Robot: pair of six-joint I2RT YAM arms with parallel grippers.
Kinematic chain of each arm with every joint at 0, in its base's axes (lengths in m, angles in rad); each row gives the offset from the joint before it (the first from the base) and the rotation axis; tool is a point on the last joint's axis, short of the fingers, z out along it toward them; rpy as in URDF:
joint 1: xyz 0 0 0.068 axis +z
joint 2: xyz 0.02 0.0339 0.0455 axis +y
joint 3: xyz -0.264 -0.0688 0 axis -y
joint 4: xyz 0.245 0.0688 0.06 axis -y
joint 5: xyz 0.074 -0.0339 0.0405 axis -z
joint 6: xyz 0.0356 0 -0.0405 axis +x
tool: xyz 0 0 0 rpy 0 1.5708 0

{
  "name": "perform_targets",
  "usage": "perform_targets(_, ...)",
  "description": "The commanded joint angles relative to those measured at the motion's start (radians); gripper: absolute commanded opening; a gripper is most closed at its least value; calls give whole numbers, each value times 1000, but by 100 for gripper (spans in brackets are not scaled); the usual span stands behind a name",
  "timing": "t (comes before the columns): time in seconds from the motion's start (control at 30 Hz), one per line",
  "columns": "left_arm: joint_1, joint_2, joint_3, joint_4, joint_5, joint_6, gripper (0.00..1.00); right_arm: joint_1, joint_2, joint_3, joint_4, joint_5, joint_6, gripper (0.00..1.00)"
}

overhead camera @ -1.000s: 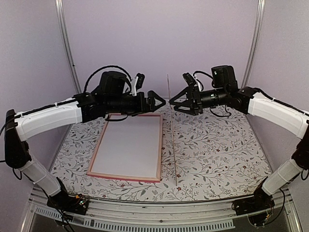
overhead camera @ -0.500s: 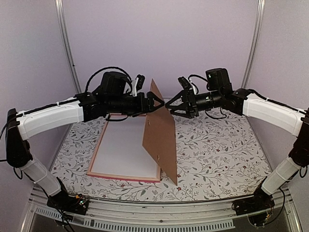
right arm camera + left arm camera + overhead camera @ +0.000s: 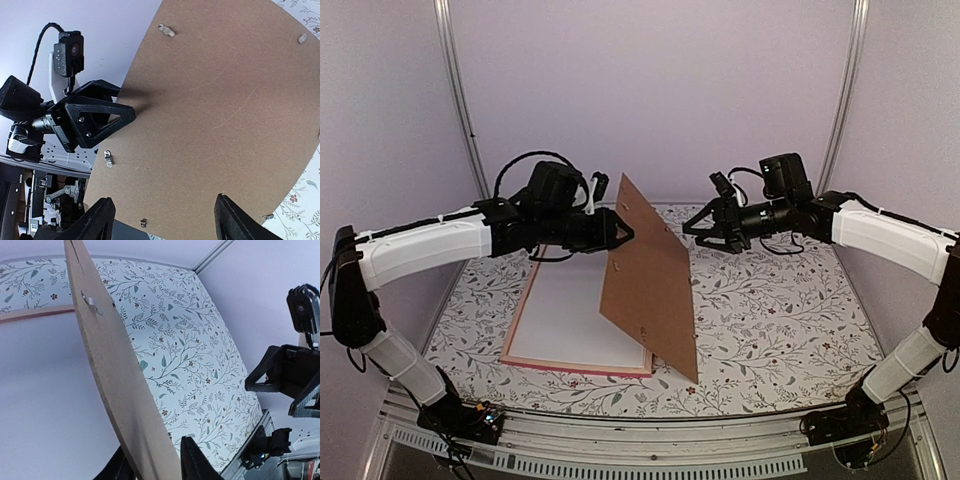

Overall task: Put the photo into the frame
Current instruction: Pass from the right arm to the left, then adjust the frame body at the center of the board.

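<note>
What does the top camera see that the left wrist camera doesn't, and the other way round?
Only the top camera: the long white left arm and right arm, the whole frame lying flat with white inside, and the whole brown board tilted up.
Only the left wrist camera: a close look at the board's thin edge between the left claw's closing fingers, and a little metal clip on it.
Both: the board, the flowery table, some pink frame edge, and the open right claw, not touching the board.
</note>
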Motion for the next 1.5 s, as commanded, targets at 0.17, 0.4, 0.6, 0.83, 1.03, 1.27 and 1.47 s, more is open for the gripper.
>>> perform_targets(0.17, 44, -56, -51, -25, -11, 21, 8, -31, -7, -90, -22, 41, -52, 72)
perform_targets(0.4, 69, -92, -113, -4, 6, 6, 0, -44, 5, -121, -19, 51, -67, 72)
perform_targets(0.6, 130, -218, -225, 130, 125, -73, 0, -81, -34, -158, -21, 66, -67, 72)
perform_targets(0.83, 241, -412, -297, 162, 201, -134, 0, -118, -88, -163, -82, 178, -84, 72)
perform_targets(1.03, 400, -562, -309, 125, 289, -159, 0, -85, -37, -170, -60, 265, -87, 72)
perform_targets(1.27, 552, -655, -249, 0, 309, -101, 0, 57, 154, -40, -32, 367, -73, 75)
perform_targets(1.47, 590, -688, -191, -125, 227, -11, 0, 161, 372, 131, -70, 468, -68, 76)
